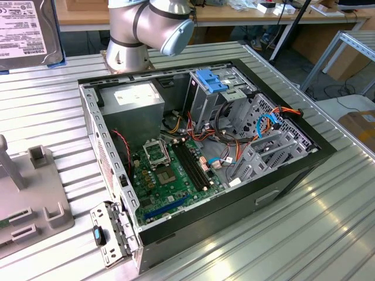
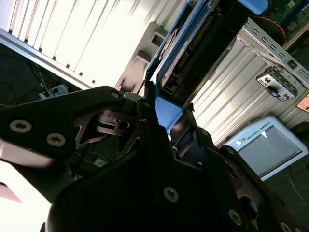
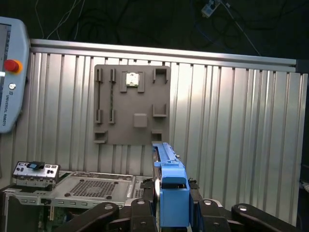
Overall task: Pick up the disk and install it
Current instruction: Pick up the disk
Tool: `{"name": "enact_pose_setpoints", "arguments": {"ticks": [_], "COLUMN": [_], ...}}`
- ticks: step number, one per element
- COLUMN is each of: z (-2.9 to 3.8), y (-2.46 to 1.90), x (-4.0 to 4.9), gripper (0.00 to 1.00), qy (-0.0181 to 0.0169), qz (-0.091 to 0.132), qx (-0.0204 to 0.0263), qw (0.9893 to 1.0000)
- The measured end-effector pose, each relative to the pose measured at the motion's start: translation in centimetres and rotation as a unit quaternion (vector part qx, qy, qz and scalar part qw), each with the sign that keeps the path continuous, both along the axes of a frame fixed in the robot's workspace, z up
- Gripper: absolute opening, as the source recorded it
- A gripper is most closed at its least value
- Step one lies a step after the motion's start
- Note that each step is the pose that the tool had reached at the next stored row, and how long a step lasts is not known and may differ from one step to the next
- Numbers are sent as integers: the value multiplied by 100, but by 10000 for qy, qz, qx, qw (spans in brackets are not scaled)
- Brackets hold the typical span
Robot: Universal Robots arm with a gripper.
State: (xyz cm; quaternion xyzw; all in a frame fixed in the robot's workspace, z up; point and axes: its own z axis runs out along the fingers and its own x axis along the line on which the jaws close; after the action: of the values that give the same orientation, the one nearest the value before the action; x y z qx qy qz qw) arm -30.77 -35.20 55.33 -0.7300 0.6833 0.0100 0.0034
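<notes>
You'll find the disk (image 1: 26, 32) cut off at the exterior view's upper left; the gripper (image 3: 171, 213) clamps it edge-on, long axis pointing straight out.

Computer case (image 1: 234, 218) on slatted table (image 1: 304, 240)

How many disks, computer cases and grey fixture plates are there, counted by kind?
disk: 1, gripped by the tool
computer case: 1
grey fixture plate: 1
total: 3
</notes>
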Motion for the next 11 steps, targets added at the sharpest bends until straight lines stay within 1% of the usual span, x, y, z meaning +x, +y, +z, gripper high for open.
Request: {"name": "enact_pose_setpoints", "arguments": {"ticks": [1,3,5,6,11], "z": [0,-1,-1,0,-1], "y": [0,0,0,0,0], "x": [33,126,173,214,323], "gripper": [36,36,36,36,36], "qy": [0,-1,-1,0,-1], "qz": [0,1,1,2,2], "qx": [0,1,1,0,1], "qw": [10000,10000,10000,10000,10000]}}
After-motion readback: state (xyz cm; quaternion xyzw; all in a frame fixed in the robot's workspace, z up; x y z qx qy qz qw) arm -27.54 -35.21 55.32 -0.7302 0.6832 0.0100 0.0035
